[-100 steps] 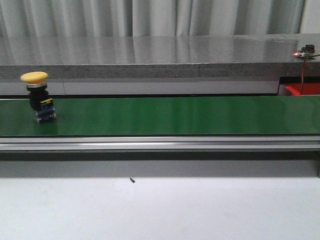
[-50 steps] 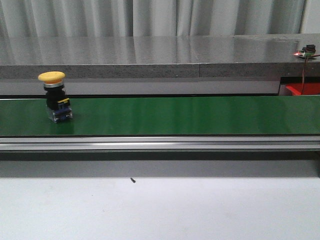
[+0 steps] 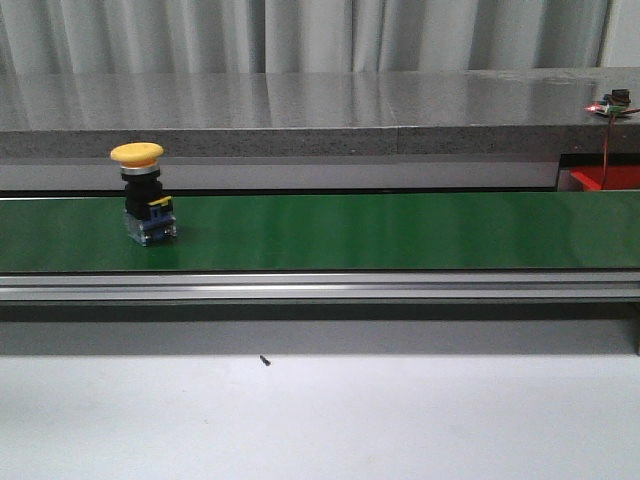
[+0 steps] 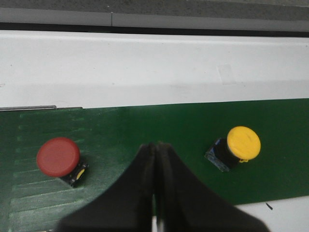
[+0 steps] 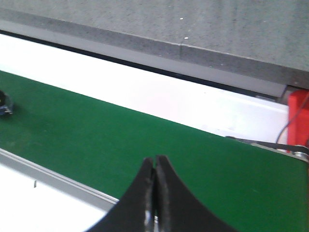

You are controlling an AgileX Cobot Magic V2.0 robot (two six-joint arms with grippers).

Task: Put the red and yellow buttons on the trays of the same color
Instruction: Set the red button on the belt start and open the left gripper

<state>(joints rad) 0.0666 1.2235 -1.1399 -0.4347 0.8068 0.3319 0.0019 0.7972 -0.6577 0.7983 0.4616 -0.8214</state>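
A: A white table (image 3: 320, 420) is seen nearest, then the green belt (image 3: 400, 232), where the yellow button (image 3: 143, 195) stands upright.

B: Nothing is held; the left gripper (image 4: 155, 159) and right gripper (image 5: 154, 169) are pressed together. Fingers must be parted first; the red button (image 4: 58, 157) waits nearby.

Neither arm appears in the front view, and the red button (image 4: 58, 156) shows only in the left wrist view, where its cap hides most of the body beneath it. The yellow button (image 3: 145, 196) has a base too small and blurred in the front view to read any detail. In the right wrist view a dark object (image 5: 4, 103) on the green belt (image 5: 145, 145) is cut off by the picture's edge, so it cannot be identified. A red item (image 3: 606, 179), possibly a tray, is cut off at the edge of the front view and stands partly behind a thin wire (image 3: 606, 145). The small board (image 3: 612, 102) above it is too tiny to make out.
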